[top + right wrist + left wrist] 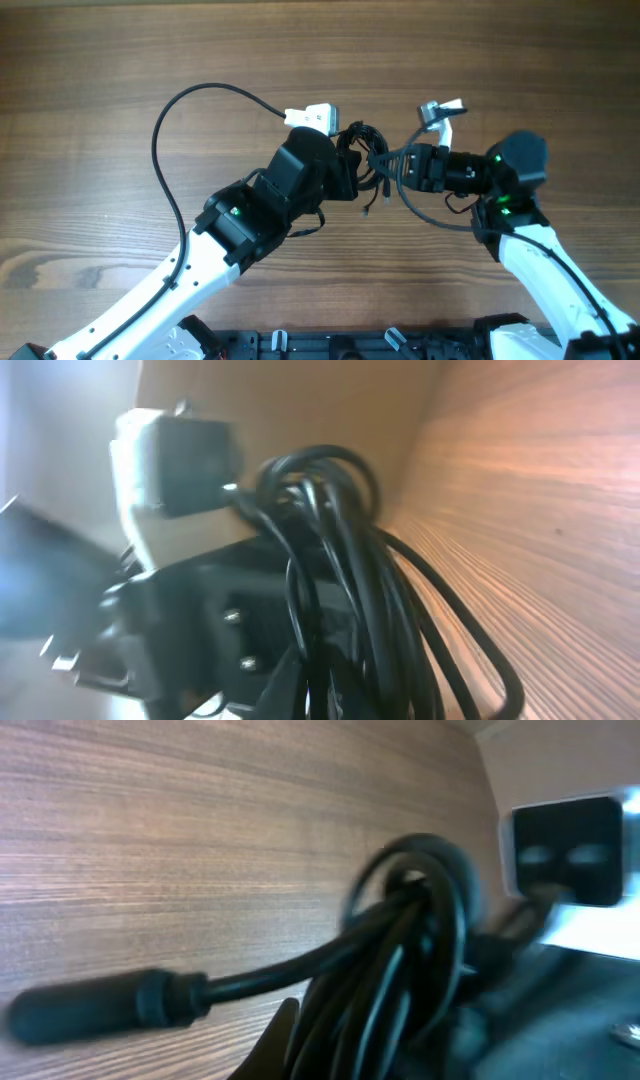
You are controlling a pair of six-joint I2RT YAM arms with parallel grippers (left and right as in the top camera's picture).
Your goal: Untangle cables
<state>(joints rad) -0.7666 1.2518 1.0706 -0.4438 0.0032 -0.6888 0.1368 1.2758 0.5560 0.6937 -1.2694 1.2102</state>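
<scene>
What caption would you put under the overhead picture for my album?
Left claw and right claw both pinch the knotted black cables over a wooden table.

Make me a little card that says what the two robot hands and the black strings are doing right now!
table: brown wood
cables: black knotted bundle in the middle, between both grippers
long loop: one cord curving far out to the left
left gripper: shut on the cables
right gripper: shut on the cables
white wrist camera: just left of the bundle
second wrist camera: above the right gripper
untangled: not yet
</scene>
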